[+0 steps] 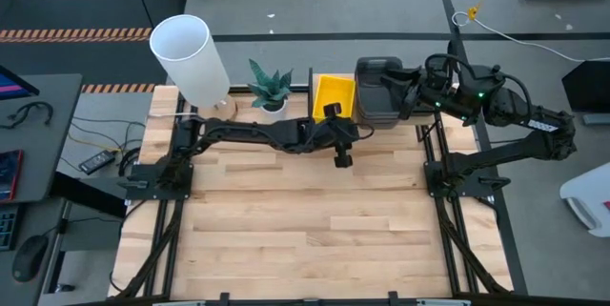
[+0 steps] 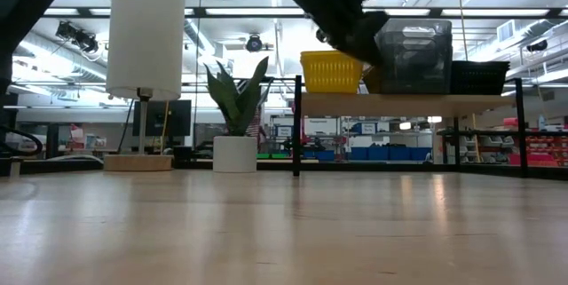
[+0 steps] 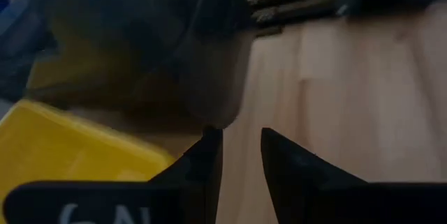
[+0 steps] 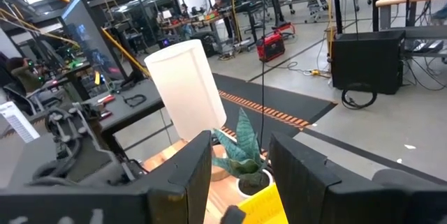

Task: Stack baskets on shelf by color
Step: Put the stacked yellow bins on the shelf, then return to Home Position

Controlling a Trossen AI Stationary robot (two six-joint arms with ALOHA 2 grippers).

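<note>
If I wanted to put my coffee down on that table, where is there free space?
The wide wooden tabletop in front of both arms is bare. The far edge is crowded: white cylinder lamp, potted plant, and the shelf holding yellow, grey and black mesh baskets, with the left gripper and right gripper there.

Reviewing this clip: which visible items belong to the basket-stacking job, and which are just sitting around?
Job items:
- yellow basket
- grey baskets
- black basket
- shelf
- left pincer, above the table in front of the shelf
- right pincer, over the grey baskets

Just lying about:
- white cylinder
- potted plant
</note>
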